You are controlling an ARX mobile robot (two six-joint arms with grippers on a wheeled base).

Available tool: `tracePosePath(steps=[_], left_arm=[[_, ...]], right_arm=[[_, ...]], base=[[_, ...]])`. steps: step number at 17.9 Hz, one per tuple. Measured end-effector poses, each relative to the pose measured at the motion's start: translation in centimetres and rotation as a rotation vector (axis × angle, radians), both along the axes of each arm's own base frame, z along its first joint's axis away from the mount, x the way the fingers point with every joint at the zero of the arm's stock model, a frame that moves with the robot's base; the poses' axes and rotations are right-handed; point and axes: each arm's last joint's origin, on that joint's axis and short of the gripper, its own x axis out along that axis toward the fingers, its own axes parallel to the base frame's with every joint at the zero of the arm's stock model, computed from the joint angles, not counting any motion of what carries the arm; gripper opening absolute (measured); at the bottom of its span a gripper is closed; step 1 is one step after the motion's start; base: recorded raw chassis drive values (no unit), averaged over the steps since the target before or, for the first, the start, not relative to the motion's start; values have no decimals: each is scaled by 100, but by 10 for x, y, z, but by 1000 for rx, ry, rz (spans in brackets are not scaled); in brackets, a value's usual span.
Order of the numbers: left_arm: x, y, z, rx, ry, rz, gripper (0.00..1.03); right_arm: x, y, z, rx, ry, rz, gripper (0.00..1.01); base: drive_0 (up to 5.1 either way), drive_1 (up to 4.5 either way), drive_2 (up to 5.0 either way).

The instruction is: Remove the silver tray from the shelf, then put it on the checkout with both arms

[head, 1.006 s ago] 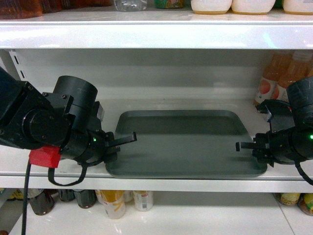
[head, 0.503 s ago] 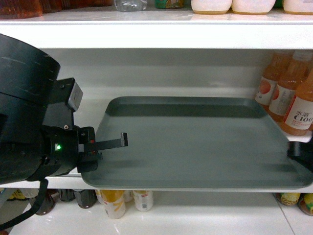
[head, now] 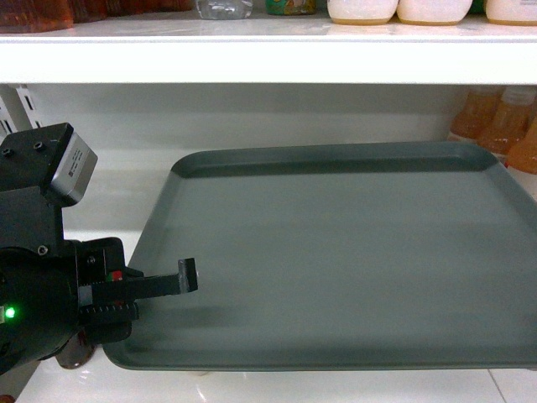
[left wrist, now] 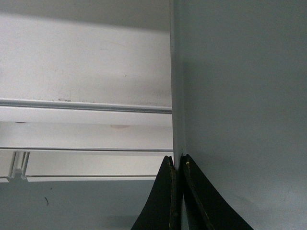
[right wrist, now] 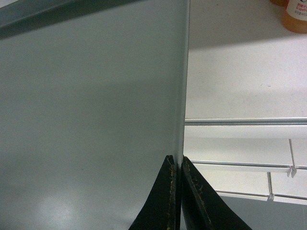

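Note:
The silver tray (head: 336,252) is a large grey-green rectangle that fills most of the head view, and its near edge hangs in front of the shelf (head: 126,180). My left gripper (head: 179,285) is shut on the tray's left rim, with one black finger lying over the rim. The left wrist view shows that gripper (left wrist: 177,162) pinching the thin rim of the tray (left wrist: 240,96) above the white shelf (left wrist: 86,72). My right gripper (right wrist: 178,162) is shut on the right rim of the tray (right wrist: 91,105) and is outside the head view. The checkout is out of view.
Orange drink bottles (head: 503,126) stand at the back right of the shelf, one bottle (right wrist: 297,19) close to the tray's far right corner. The upper shelf board (head: 252,59) carries white tubs (head: 361,8). A slotted upright (head: 25,109) stands at the left.
The tray has come off the shelf toward the camera and now looks much larger. Both arms drew back with it, and the right gripper has left the head view.

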Motion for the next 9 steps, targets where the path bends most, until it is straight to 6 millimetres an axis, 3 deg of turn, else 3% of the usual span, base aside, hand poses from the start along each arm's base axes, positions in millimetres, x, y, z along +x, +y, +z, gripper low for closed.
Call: tracePosePath(steps=[9], left_arm=[[0, 0, -1, 0, 2, 0, 2]], right_arm=[[0, 0, 0, 0, 1, 0, 2]], base=[[4, -419, 426]])
